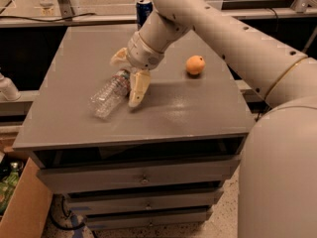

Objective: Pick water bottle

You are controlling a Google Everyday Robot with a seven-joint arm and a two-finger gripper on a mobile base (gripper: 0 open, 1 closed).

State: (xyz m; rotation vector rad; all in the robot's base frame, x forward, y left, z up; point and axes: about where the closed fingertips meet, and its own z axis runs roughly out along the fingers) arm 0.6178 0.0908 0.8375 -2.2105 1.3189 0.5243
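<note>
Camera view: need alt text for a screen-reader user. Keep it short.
The robot arm's gripper is down at the top of a grey drawer cabinet, open, its fingers either side of the cap end of a clear water bottle lying on its side. A blue soda can stands at the back edge; an orange sits further right.

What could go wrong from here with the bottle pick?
The pincer is open around one end of the bottle, which lies on its side on the table. Closing so far from the middle, it could squeeze the bottle out or let it droop. A nudge may also roll it away.
</note>
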